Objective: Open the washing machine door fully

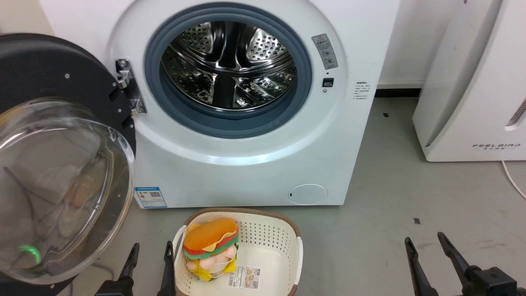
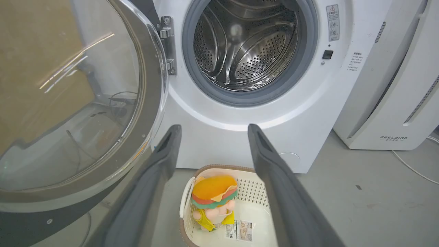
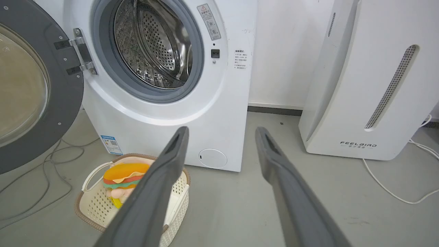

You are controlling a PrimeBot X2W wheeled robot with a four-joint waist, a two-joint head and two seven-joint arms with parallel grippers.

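I am holding my left gripper (image 1: pixel 152 246) and right gripper (image 1: pixel 423 237) spread wide, gripping nothing. The washing machine door (image 1: pixel 61 164) is hanging swung out at nine o'clock of the washing machine (image 1: pixel 246 164). I am judging it heavy, stiff and slippery, best taken by its black rim (image 1: pixel 45 61) opposite the hinge (image 1: pixel 127 88).

At my six o'clock a cream perforated basket (image 1: pixel 283 230) with a brown rim stands on the grey floor (image 1: pixel 390 185). A plush burger toy (image 1: pixel 210 240) sits against its nine o'clock wall, orange bun on top. A paper label (image 1: pixel 244 277) lies flat at the toy's four o'clock. At my two o'clock stands a white FEELBIRD appliance (image 1: pixel 472 82), with a white cable (image 1: pixel 511 176) on the floor just below it.
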